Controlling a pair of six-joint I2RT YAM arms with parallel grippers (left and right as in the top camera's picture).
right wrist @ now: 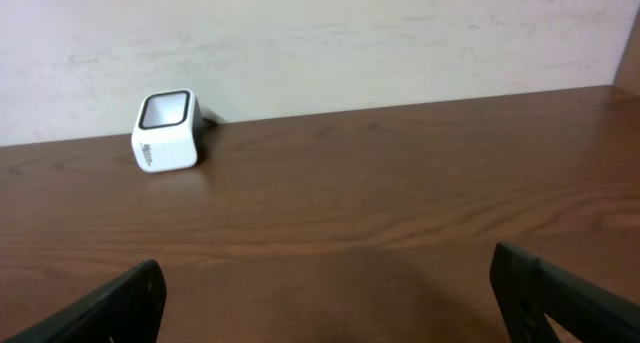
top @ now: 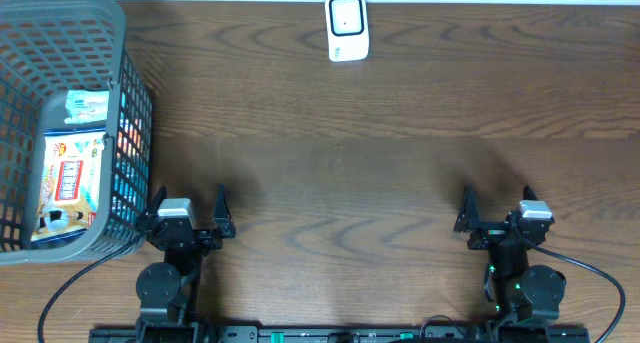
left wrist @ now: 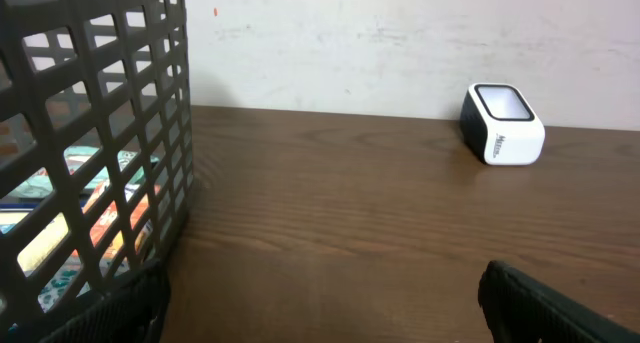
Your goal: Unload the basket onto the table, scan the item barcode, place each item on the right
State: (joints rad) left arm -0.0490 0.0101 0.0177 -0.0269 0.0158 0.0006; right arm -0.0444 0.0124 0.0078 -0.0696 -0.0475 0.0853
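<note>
**Brown wood under two spread grippers, nothing held**

Brown wooden table (top: 330,153) is stretching out in front of me, and both my arms are sitting at its near edge. I am holding my left gripper (top: 189,207) with its fingers spread wide and nothing between them. My right gripper (top: 497,211) is standing just as wide and just as empty. Both are pointing toward the far side of the table, well apart from each other.

A grey plastic lattice basket (top: 128,78) is standing at the table's left end, just beside my left gripper. Whether my outer finger is touching its wall, I cannot tell. A blue-and-orange printed packet (top: 70,183) is lying flat inside the basket, toward its near end. A smaller pale packet (top: 87,105) is lying just beyond it. Through the left wrist camera the basket's mesh is filling the left side, with coloured wrappers showing through the holes.

A white box-shaped barcode scanner (top: 347,27) with a dark window is standing at the far edge of the table, near the middle, against the pale wall. It is sitting well apart from the basket and from both grippers. Its window is tilting upward in both wrist views.
</note>
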